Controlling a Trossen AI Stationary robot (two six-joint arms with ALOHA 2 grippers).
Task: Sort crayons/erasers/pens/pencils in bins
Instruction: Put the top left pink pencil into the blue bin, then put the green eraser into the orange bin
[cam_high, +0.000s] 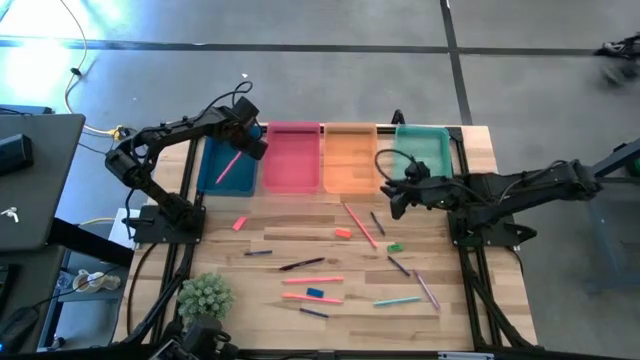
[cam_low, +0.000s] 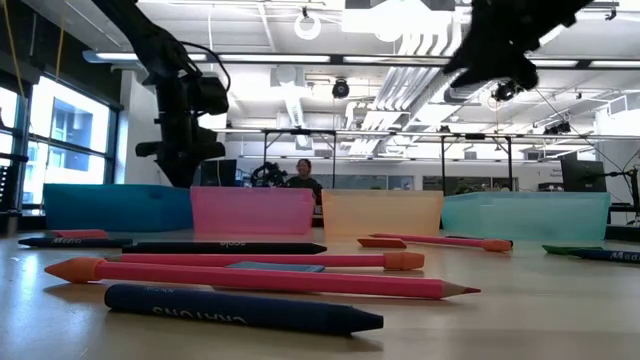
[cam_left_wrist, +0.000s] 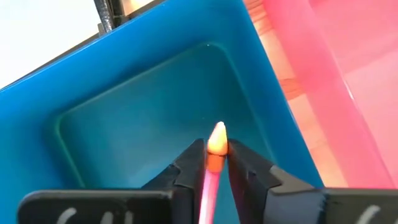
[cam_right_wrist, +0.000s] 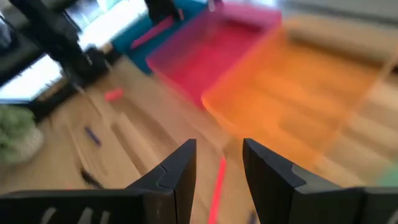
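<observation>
Left tool (cam_left_wrist: 216, 163) pinching pink pencil (cam_left_wrist: 214, 155) over blue bin (cam_left_wrist: 155, 106) | right tool (cam_right_wrist: 217, 163) empty, parted | wooden table (cam_high: 270, 235)

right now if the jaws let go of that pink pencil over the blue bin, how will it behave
The pink pencil looks stiff and light, so it would probably drop straight into the blue bin. Being round and thin, it may roll until a bin wall stops it.

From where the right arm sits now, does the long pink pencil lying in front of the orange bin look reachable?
Probably yes. The right pincer, open and empty, hovers beside the pink pencil in front of the orange bin; nothing lies over the pencil, and the left pincer is over the blue bin.
</observation>
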